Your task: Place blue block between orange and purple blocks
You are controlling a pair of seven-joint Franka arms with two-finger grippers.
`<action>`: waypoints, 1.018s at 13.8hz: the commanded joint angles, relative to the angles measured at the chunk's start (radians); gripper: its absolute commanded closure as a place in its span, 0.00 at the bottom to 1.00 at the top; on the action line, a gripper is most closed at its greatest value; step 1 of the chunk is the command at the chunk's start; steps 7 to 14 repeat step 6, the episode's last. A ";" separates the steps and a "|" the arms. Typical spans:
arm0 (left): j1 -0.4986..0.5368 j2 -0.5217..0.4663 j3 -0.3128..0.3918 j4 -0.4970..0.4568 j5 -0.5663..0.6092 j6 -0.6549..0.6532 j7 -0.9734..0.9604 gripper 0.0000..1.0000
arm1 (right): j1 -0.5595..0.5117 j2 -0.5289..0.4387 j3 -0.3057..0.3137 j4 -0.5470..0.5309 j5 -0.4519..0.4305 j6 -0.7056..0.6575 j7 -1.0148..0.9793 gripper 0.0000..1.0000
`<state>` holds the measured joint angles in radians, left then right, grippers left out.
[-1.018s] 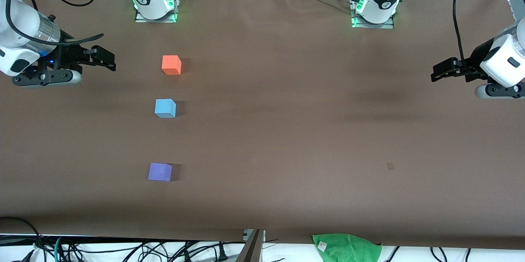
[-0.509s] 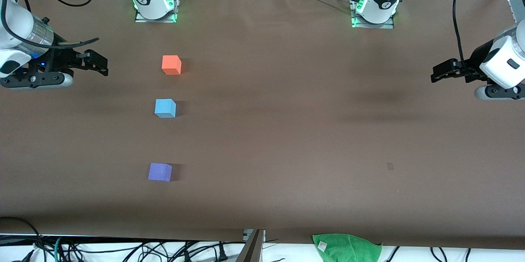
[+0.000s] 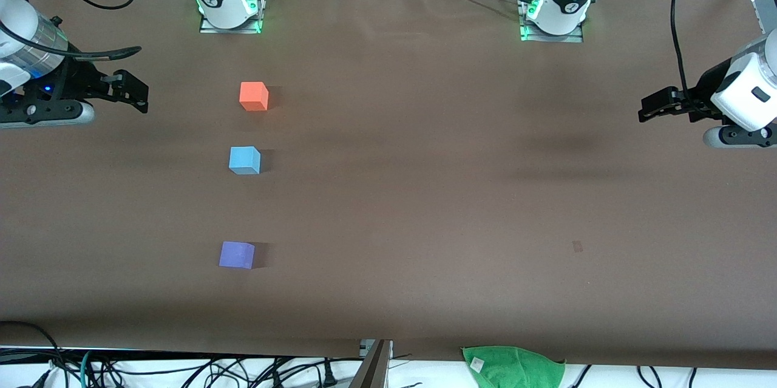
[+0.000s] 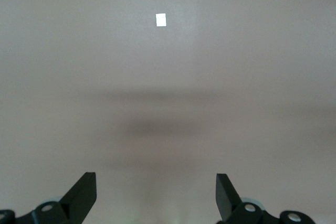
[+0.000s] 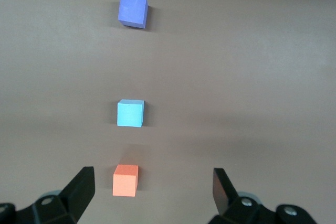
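Over the last second the right gripper (image 3: 136, 91) slides toward the left edge of the frame, pulling away from the row of blocks, while the blocks and the left gripper (image 3: 648, 110) do not shift at all. Its fingers are spread wide with nothing between them, as the right wrist view shows; it hangs over bare surface (image 3: 425, 194) at the upper left of the frame. The left gripper, also wide open and empty, waits at the right edge of the frame over bare brown surface.

The blue block (image 3: 244, 160) sits on the surface in the left-centre of the frame, in a line with the orange block (image 3: 254, 96) above it in the frame and the purple block (image 3: 237, 254) below it. It lies clearly closer to the orange one, apart from both. A green cloth (image 3: 513, 365) lies at the bottom edge.

By my reading the placing looks done, so little can go wrong now. If the arm swung back low across the row, its open fingers could knock a light block out of line. A stricter judge might also fault the uneven spacing, since blue is not midway.
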<state>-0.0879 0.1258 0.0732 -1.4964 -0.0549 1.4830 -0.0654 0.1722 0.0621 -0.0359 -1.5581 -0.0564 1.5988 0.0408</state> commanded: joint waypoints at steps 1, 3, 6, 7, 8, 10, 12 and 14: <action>0.002 0.021 0.000 0.057 -0.002 -0.036 0.006 0.00 | -0.010 0.010 0.014 0.027 -0.007 -0.017 0.007 0.00; 0.000 0.028 0.000 0.061 -0.002 -0.041 0.006 0.00 | -0.010 0.010 0.014 0.026 -0.005 -0.019 0.007 0.00; 0.000 0.028 0.000 0.061 -0.003 -0.047 0.006 0.00 | -0.011 0.010 0.013 0.026 -0.005 -0.019 0.008 0.00; 0.000 0.028 0.000 0.061 -0.003 -0.047 0.006 0.00 | -0.011 0.010 0.013 0.026 -0.005 -0.019 0.008 0.00; 0.000 0.028 0.000 0.061 -0.003 -0.047 0.006 0.00 | -0.011 0.010 0.013 0.026 -0.005 -0.019 0.008 0.00; 0.000 0.028 0.000 0.061 -0.003 -0.047 0.006 0.00 | -0.011 0.010 0.013 0.026 -0.005 -0.019 0.008 0.00; 0.000 0.028 0.000 0.061 -0.003 -0.047 0.006 0.00 | -0.011 0.010 0.013 0.026 -0.005 -0.019 0.008 0.00; 0.000 0.028 0.000 0.061 -0.003 -0.047 0.006 0.00 | -0.011 0.010 0.013 0.026 -0.005 -0.019 0.008 0.00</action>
